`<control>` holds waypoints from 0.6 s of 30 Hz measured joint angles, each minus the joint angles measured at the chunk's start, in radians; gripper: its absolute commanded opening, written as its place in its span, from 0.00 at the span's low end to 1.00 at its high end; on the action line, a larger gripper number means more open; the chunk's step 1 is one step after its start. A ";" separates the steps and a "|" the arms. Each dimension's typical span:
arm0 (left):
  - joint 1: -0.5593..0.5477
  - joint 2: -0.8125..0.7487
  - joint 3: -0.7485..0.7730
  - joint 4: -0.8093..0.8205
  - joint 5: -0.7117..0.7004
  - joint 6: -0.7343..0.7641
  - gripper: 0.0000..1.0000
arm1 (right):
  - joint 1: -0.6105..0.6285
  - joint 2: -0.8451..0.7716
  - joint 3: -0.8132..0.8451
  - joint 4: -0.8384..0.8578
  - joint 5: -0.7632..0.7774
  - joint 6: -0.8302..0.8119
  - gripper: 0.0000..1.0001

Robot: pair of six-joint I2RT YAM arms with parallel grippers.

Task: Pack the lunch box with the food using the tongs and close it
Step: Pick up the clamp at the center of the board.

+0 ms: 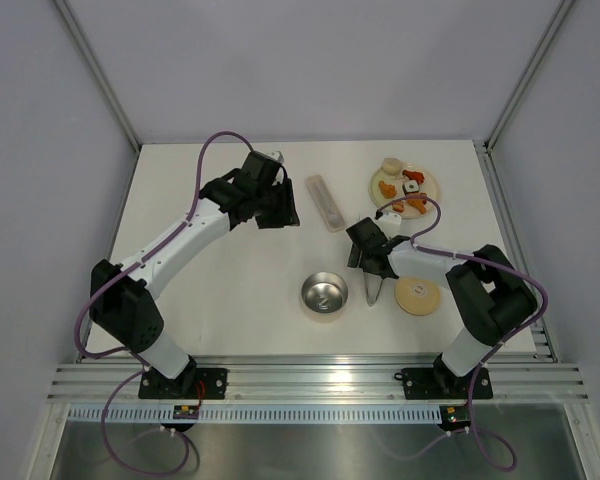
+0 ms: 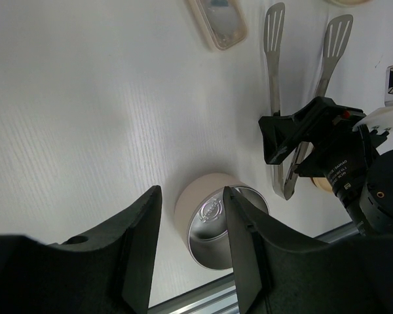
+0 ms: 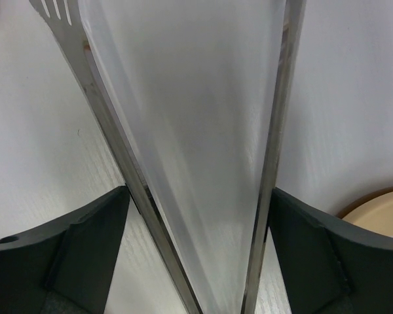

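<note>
While the right gripper (image 3: 200, 193) has its jaws spread wide, its two dark fingers (image 3: 85, 248) sit one on each outer side of the tongs (image 3: 110, 124). Each slender steel arm runs right along a finger's inner face. Whether the fingers press or merely touch cannot be told, and the V looks unsqueezed. In the left wrist view the tongs look to lie flat on the white table (image 1: 230, 290), slotted tips pointing away from the arm bases, the gripper low over their middle.

The joined end of the tongs points toward the near edge, between the lunch box (image 1: 323, 293) on its left and the tan lid (image 1: 417, 296) just to its right. The lunch box stands upright and open, its steel inside shining. The lid lies flat on the table, apart from it.

Beyond the right gripper, the pale plate (image 1: 430, 180) holds the food (image 1: 388, 187): orange bits, a white-black-red piece (image 1: 410, 186) and a beige lump (image 1: 390, 165) at the far rim. The translucent case (image 1: 326, 202) lies left of the plate.

The left gripper (image 2: 192, 196) hangs high over the table's far middle, jaws about half apart with nothing between them.
</note>
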 measured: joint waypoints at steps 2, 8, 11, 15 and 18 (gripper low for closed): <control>0.000 0.000 0.000 0.000 0.000 0.000 0.46 | 0.002 0.000 0.000 0.000 0.002 0.003 0.74; 0.000 0.000 0.000 0.000 0.000 -0.002 0.47 | 0.015 0.000 0.015 -0.039 -0.013 0.013 0.34; 0.006 0.000 0.000 -0.001 -0.001 -0.005 0.47 | 0.019 -0.027 0.021 -0.104 -0.048 0.013 0.32; 0.021 0.000 0.000 -0.001 -0.001 -0.006 0.47 | 0.020 -0.130 0.037 -0.216 -0.079 0.004 0.32; 0.032 -0.002 0.000 -0.003 -0.009 -0.005 0.47 | 0.021 -0.204 0.087 -0.283 -0.105 -0.018 0.32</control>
